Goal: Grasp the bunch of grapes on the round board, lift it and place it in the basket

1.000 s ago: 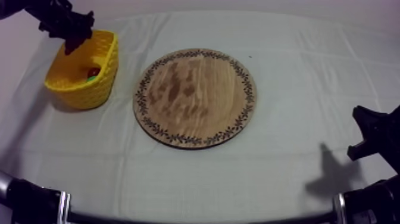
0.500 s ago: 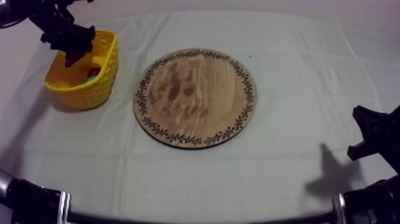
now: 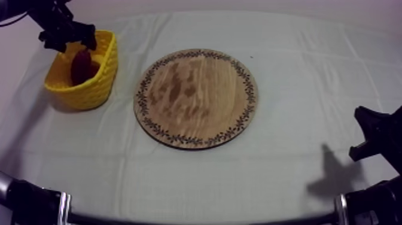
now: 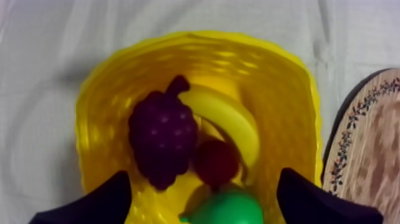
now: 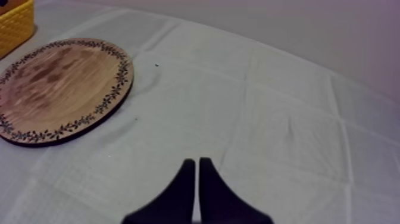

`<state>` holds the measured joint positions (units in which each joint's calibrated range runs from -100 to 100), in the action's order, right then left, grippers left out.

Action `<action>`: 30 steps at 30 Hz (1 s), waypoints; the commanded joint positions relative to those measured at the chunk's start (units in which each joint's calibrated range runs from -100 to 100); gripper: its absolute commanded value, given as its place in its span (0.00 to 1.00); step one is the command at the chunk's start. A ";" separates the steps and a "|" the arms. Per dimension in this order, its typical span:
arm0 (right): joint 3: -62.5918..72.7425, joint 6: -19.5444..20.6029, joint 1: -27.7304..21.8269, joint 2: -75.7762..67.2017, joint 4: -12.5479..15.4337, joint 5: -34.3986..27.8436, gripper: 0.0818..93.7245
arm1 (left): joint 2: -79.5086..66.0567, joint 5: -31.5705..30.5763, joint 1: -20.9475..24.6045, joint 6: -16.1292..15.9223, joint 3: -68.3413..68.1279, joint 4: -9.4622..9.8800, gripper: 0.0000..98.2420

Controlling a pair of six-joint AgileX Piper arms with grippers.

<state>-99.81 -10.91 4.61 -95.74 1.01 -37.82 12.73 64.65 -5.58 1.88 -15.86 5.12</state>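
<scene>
— Are the grapes in?
— Yes. The bunch of grapes (image 4: 162, 143) lies in the yellow basket (image 4: 288, 95), against the banana (image 4: 233, 122) and the small red fruit (image 4: 217, 162). The left gripper (image 3: 70, 40) hangs above, jaws wide apart and clear of it. The wooden board (image 3: 197, 99) is bare, with the basket at its ten o'clock.
— What's left?
— By my judgement, only drawing the arm away (the placing looks done). The right gripper (image 5: 197, 179), jaws together, sits at the board's four o'clock.
— Anything hidden?
— The pear (image 4: 229, 208) is partly cut off and the banana partly covered.
</scene>
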 commanded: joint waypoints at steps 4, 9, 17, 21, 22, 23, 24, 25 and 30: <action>0.03 0.00 -0.02 -0.01 -0.01 0.00 0.00 | -1.52 -0.28 0.01 0.67 0.41 0.14 0.86; 0.03 0.00 -0.02 -0.01 -0.01 0.00 0.00 | -5.37 -1.07 0.35 -0.38 0.81 -0.30 0.69; 0.03 0.00 -0.02 -0.01 -0.01 0.00 0.00 | -16.57 -2.85 1.31 -3.64 -0.68 -1.76 0.37; 0.03 0.00 -0.02 -0.01 -0.01 0.00 0.00 | -24.19 -4.33 2.17 -5.75 -3.95 -2.71 0.12; 0.03 0.00 -0.02 -0.01 -0.01 0.00 0.00 | -26.29 -4.96 2.34 -6.14 -5.24 -2.75 0.09; 0.03 0.00 -0.02 -0.01 -0.01 0.00 0.00 | -28.49 -5.66 2.56 -6.57 -6.68 -2.83 0.06; 0.03 0.00 -0.02 -0.01 -0.01 0.00 0.00 | -30.73 -6.42 2.80 -6.97 -8.28 -2.91 0.04; 0.03 0.00 -0.02 -0.01 -0.01 0.00 0.00 | -32.99 -7.39 3.04 -7.30 -10.11 -2.96 0.03; 0.03 0.00 -0.02 -0.01 -0.01 0.00 0.00 | -46.59 -16.01 5.19 -7.61 -23.73 -3.26 0.01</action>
<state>-99.81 -10.91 4.61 -95.74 1.01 -37.82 -25.43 52.54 -1.00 -6.19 -31.84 1.84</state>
